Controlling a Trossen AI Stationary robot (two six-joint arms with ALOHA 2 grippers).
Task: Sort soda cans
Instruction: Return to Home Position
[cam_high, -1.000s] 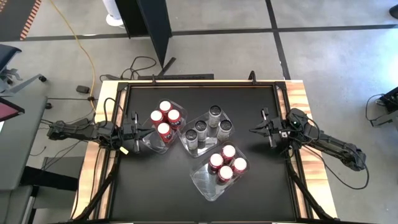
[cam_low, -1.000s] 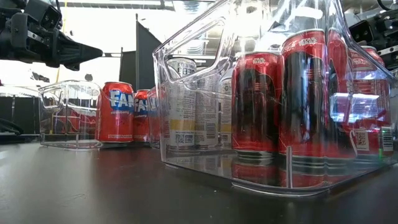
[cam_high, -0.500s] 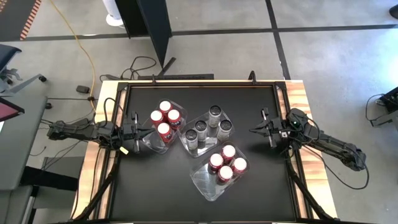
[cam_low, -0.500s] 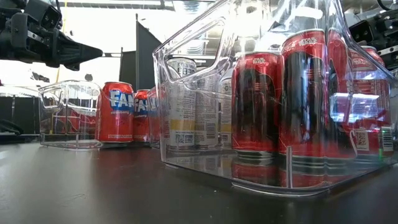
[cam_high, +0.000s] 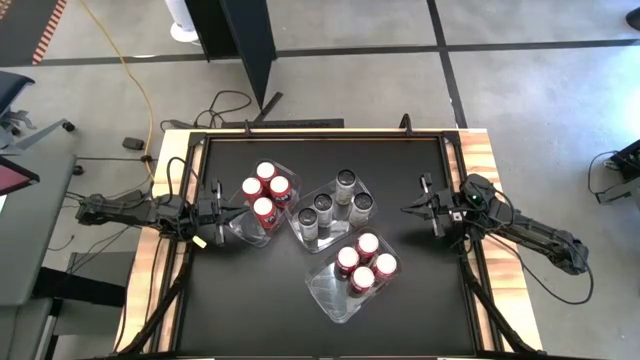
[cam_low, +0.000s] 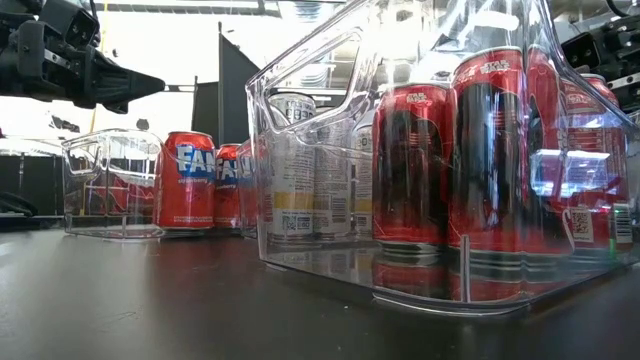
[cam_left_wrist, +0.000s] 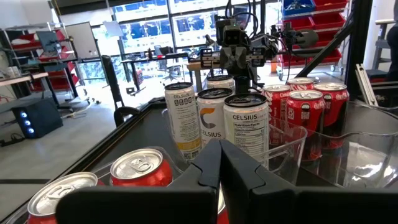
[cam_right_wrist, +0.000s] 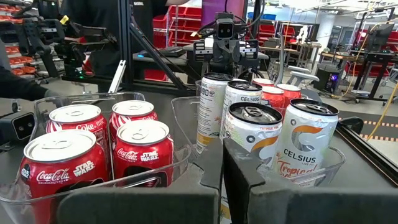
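Red cans (cam_right_wrist: 140, 155) read Coca-Cola Star Wars — white cans (cam_left_wrist: 246, 127) read CELSIUS; left gripper (cam_high: 232, 213), right gripper (cam_high: 408, 208) clenched, empty.

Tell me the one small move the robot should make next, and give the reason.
Probably none beyond holding both arms back: twelve soda cans already sit grouped in three clear trays, red in two, silver in the middle one. The left gripper and right gripper, both shut and empty, flank the trays.

Dark jointed arms (cam_high: 130, 208); black cables
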